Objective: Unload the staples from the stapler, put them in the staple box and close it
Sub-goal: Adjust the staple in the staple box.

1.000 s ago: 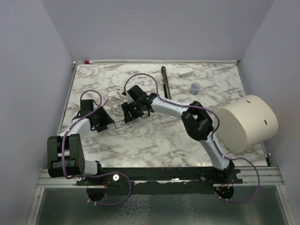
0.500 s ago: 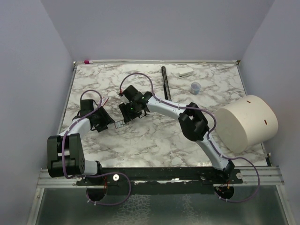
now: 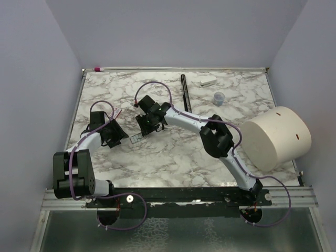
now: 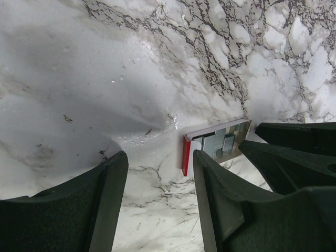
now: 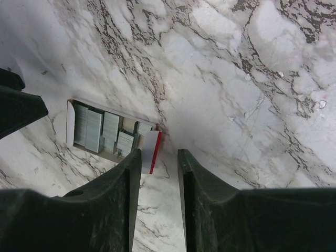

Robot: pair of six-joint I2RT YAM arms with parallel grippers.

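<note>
Box of staples lies flat on marble table, left of centre, between the 2 grippers. It is open, with grey staples showing in its tray. Left gripper is at its left end, jaws wide apart, holding nothing. Right gripper is at its right end, jaws narrow but apart, the red-white tip against 1 finger and clear of the other.

The table held one box of staples, one black bar, one white block, one small jar, one white cylinder.
</note>
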